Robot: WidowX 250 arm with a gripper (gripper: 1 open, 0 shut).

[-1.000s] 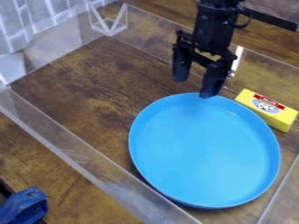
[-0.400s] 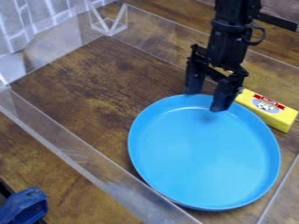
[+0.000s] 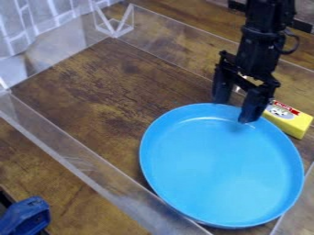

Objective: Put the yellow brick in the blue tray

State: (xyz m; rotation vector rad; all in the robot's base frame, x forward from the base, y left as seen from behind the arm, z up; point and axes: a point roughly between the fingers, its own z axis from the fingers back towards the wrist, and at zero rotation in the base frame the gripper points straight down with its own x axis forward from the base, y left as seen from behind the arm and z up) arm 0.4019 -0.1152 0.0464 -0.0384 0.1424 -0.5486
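Note:
The yellow brick (image 3: pixel 289 117) lies on the wooden table at the right, just past the far-right rim of the blue tray (image 3: pixel 150 151). Its white label with red marks faces up, and its left end is hidden behind a finger. My gripper (image 3: pixel 237 101) points straight down and is open with nothing between its fingers. It hangs over the tray's far edge, directly left of the brick, with its right fingertip (image 3: pixel 252 112) close to the brick's left end. Nothing lies in the tray.
Clear acrylic walls (image 3: pixel 73 156) fence in the wooden table on all sides. A clear angled piece (image 3: pixel 117 18) stands at the back left. A blue object (image 3: pixel 22 218) lies outside the wall at the bottom left corner.
My gripper has travelled to the right and slightly lower, from over the tray's far edge towards the yellow brick, staying open and rolling a little. The tray has shifted slightly to the right.

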